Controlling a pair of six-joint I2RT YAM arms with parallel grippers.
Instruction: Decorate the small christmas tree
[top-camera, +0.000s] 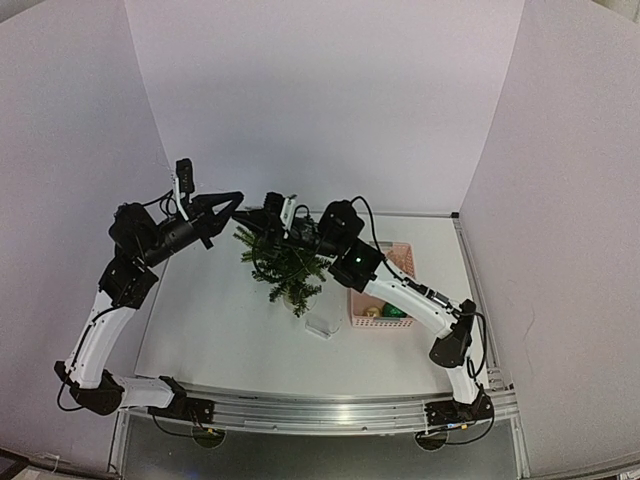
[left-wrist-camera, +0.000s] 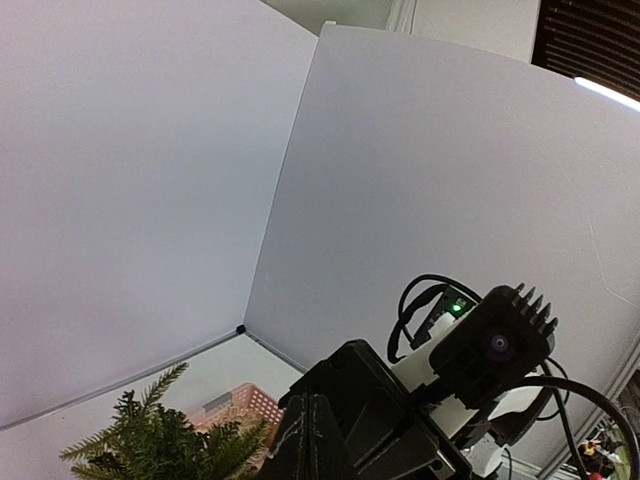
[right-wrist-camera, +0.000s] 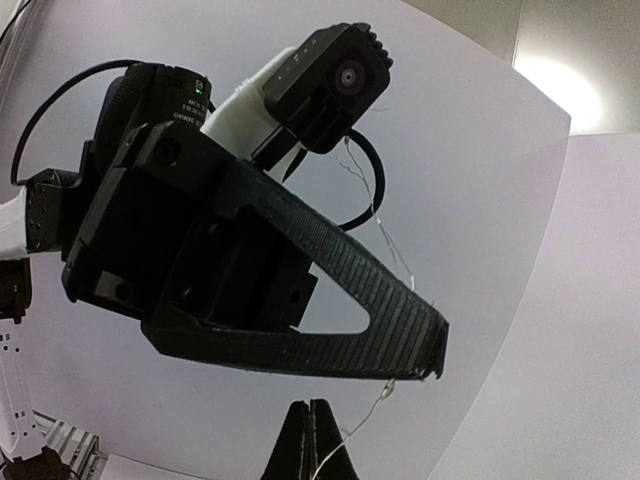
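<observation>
Where the left fingers (right-wrist-camera: 380, 320) clench a thin wire (right-wrist-camera: 372, 405) at their tips, the wire drops to the right fingers (right-wrist-camera: 300, 445), which are pressed together close by. The small christmas tree (top-camera: 287, 267) lies tilted on the tabletop (top-camera: 220, 330), just under both pairs of fingers, crown toward them.

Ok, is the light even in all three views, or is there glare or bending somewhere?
Top external: even, soft light, but the edges of the back wall bend. Left wrist: a bright strip burns out at the upper right. Right wrist: a glare patch at the upper right; the left gripper looks dark.
</observation>
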